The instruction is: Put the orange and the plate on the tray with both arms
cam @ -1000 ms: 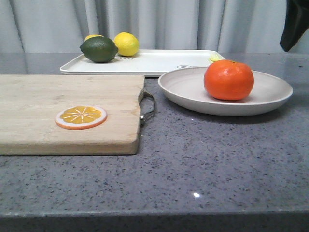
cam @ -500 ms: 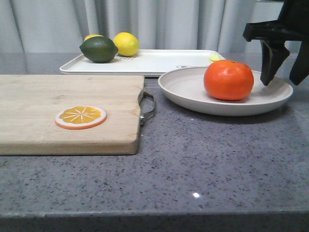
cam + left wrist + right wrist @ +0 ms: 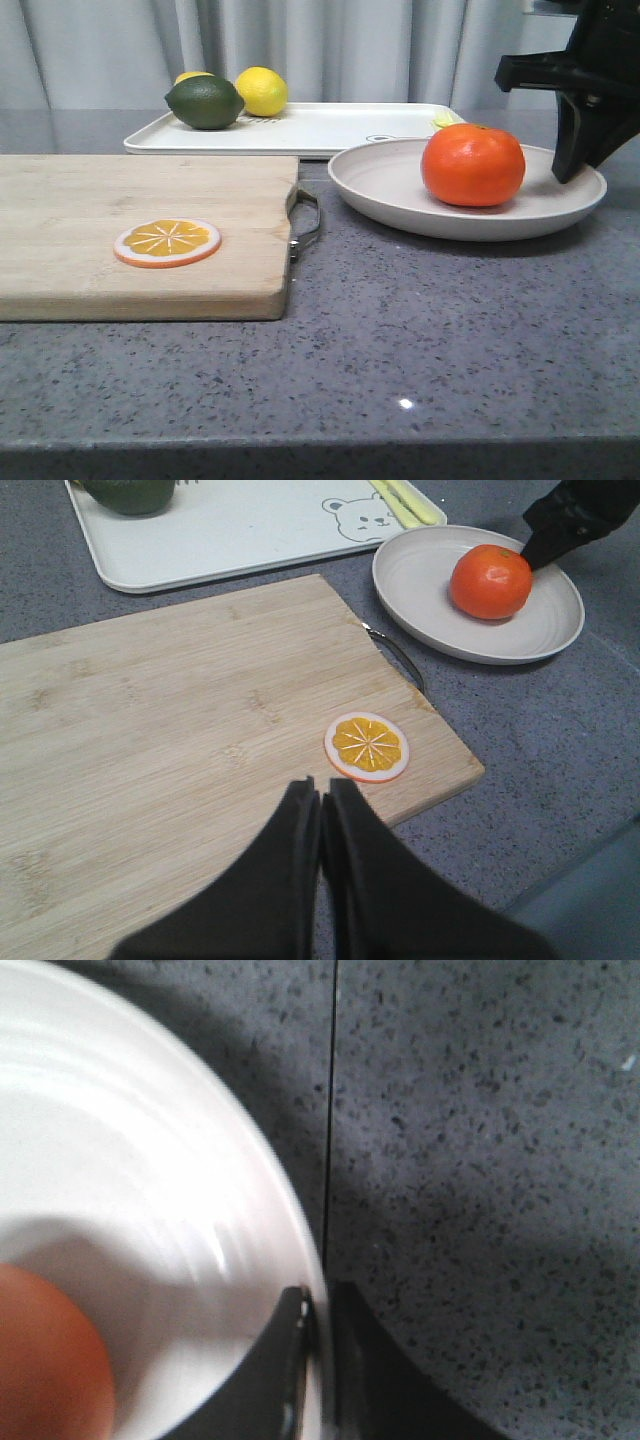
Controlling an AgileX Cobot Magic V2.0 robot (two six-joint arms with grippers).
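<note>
Within the last second the right gripper (image 3: 318, 1345) came down and began closing on the plate (image 3: 400, 185) rim; the orange (image 3: 473, 165) sat inside, the tray (image 3: 320, 128) just behind, so lifting seemed next

Even, bright overhead lighting is recorded, a small glare spot is noted on the worktop (image 3: 405, 403), and the plate (image 3: 150, 1210) is rendered overexposed and blurred in the right wrist view.

Orange (image 3: 473, 165) on plate (image 3: 400, 190) beside tray (image 3: 320, 130)
</note>
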